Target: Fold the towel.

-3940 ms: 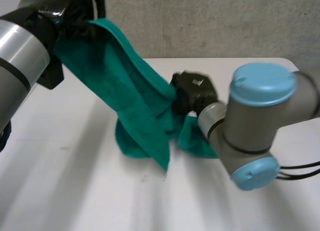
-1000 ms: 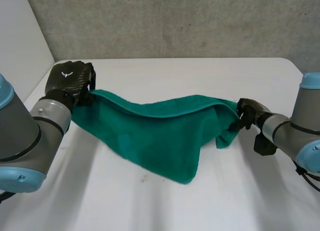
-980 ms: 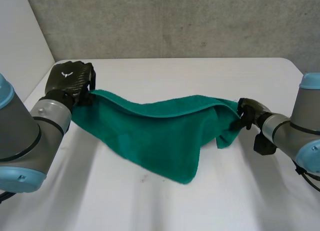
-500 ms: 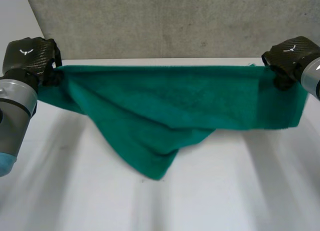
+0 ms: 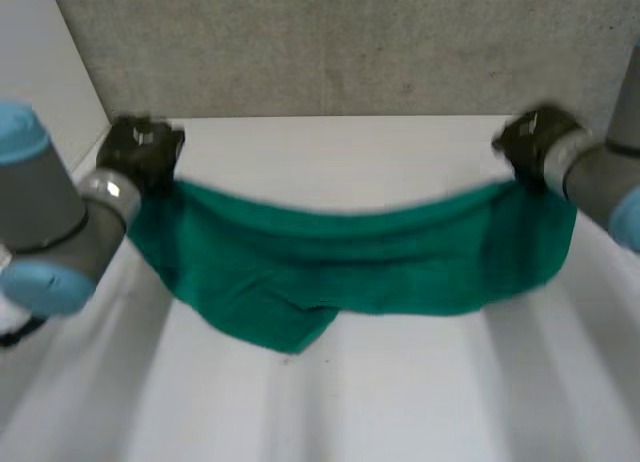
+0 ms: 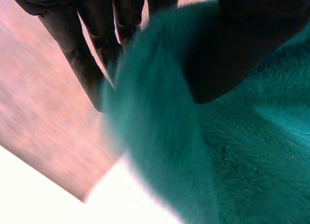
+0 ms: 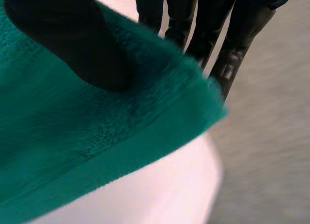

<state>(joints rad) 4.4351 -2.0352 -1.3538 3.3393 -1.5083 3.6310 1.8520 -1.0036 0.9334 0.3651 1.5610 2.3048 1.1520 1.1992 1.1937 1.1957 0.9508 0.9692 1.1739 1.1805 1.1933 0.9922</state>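
left hand (image 5: 145, 147) and right hand (image 5: 530, 142) each pinch a top corner of the towel (image 5: 350, 262), which sags between them over the table (image 5: 400, 402); best to pull it taut and level before laying it down.

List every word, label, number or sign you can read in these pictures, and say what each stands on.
None can be read.
The towel and table are plain.
A pale mark on the back of the left hand is too blurred to read.
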